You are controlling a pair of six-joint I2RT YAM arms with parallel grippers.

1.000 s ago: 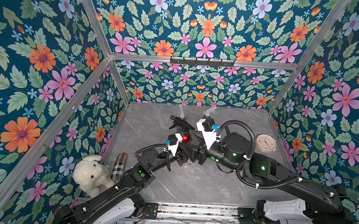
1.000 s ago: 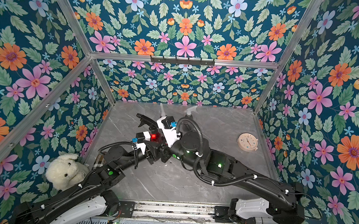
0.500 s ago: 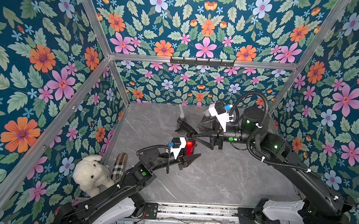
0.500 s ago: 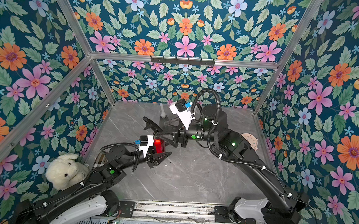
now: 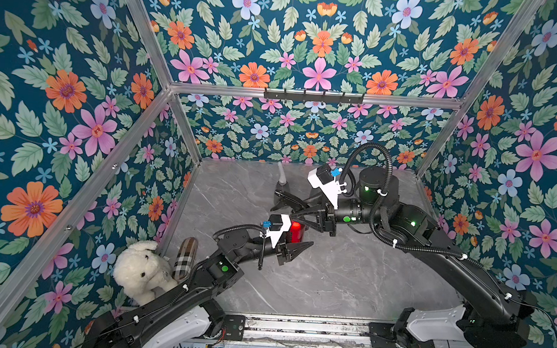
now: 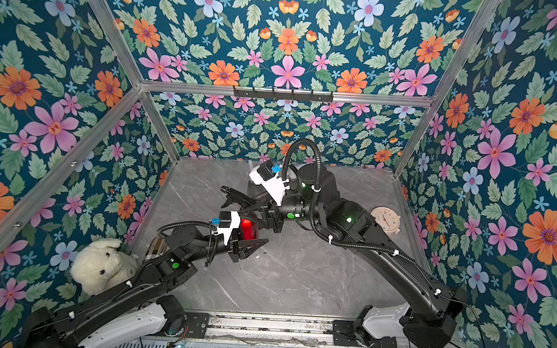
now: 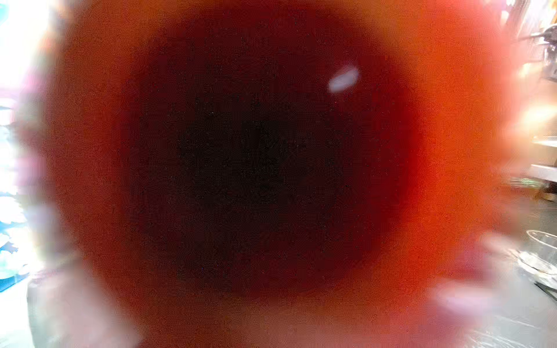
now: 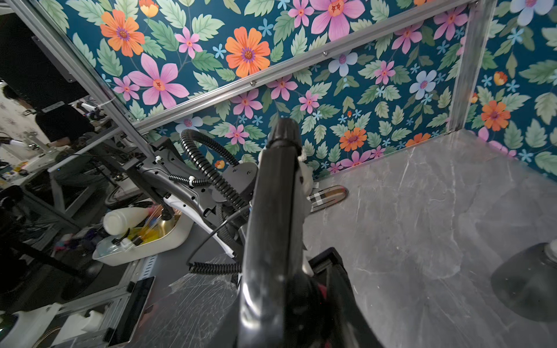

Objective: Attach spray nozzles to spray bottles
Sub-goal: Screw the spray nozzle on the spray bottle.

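My left gripper is shut on the slim red spray bottle, held above the table's middle. That bottle fills the left wrist view as a red blur, hiding the fingers. A black spray nozzle sits on the bottle's top. My right gripper reaches in from the right and is shut on the black nozzle, with one finger pressed at its base. A smoky-grey spray bottle with a whitish nozzle stands at the back. In the right wrist view it shows as a grey bottle.
A white plush lamb and a plaid oblong case lie at the near left corner by the wall. A round pale clock-like disc lies at the right. A black hook rail runs along the back wall. Both arms cross the table's middle.
The right gripper let go of the nozzle and drew back to the right, then returned and closed on it. The left gripper kept hold of the red bottle, shifting slightly right.
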